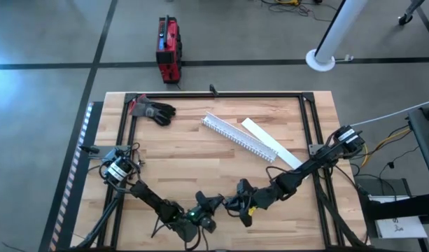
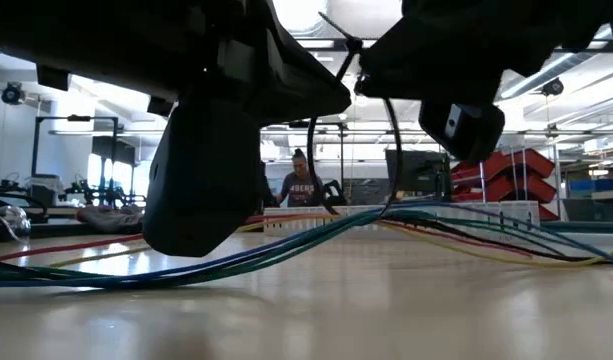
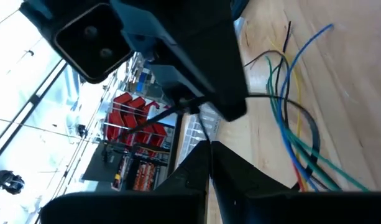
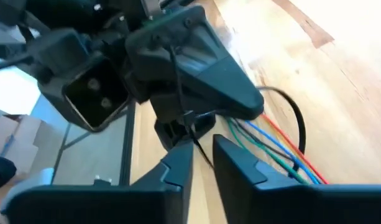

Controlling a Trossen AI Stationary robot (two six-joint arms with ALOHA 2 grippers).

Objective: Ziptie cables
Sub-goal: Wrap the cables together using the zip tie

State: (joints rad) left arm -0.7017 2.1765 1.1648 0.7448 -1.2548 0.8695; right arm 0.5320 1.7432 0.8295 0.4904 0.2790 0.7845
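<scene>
The cables (image 2: 286, 255) lie on the near edge of the table (image 1: 200, 154), about the middle, under the place where the two grippers meet. They are thin wires of green, blue, red, yellow and dark colour, and they run flat over the wood to the left and to the right. I cannot count them exactly; there are at least five or six. A thin black zip tie (image 4: 296, 124) makes a loose loop around the wires, still wide and standing up above them.

The left gripper (image 3: 209, 162) is clenched on the thin black tail of the tie. The right gripper (image 4: 202, 162) faces it very close, and the tail passes between its two fingers, which stand a little apart; whether they press it, I cannot tell.

As I judge it, the tie is already put around the bundle and closed into a loop, but it is not yet pulled tight. What is left is to pull the tail until the loop sits firmly on the wires. I see only one tie.

Farther on the table there are one white slotted channel (image 1: 238, 137) and one flat white lid (image 1: 270, 142) beside it, to the right of the middle, and one black glove (image 1: 155, 110) in the far left corner. One red case (image 1: 168, 48) stands on the floor beyond the table
</scene>
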